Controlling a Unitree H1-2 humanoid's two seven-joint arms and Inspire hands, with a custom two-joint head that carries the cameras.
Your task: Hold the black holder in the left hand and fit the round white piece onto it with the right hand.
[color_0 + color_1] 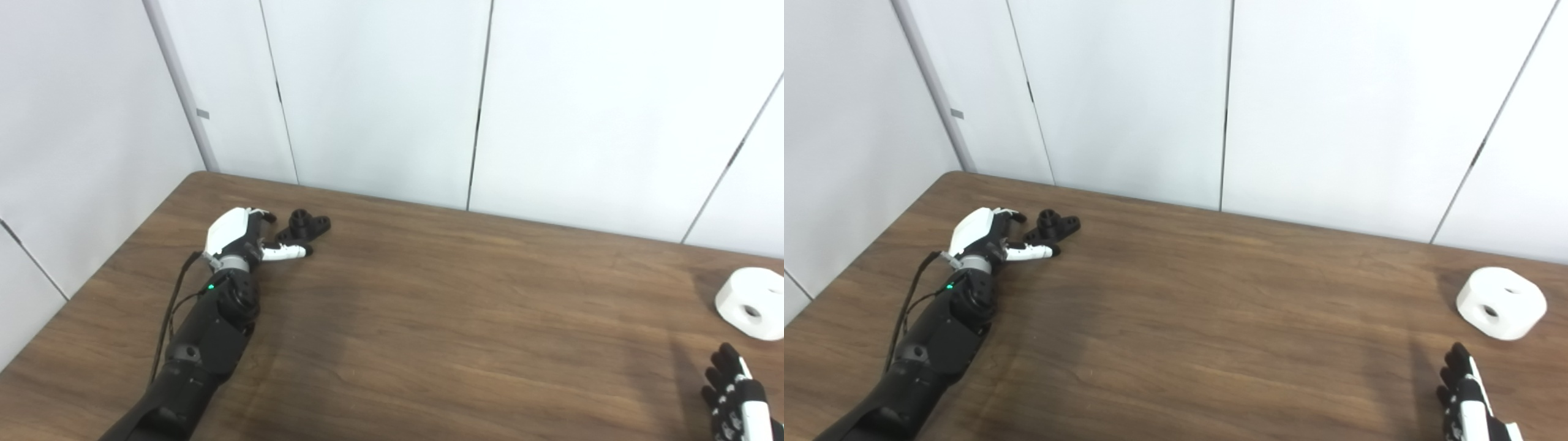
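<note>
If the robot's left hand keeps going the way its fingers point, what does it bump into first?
Most likely the black holder. The left hand lies open on the table, fingers aimed at the holder, which sits right at their tips. Whether they already touch it is hard to tell.

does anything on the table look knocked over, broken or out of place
Nothing stands out. The black holder lies on the wooden table by the open left hand, and the round white piece sits intact near the right hand.
</note>
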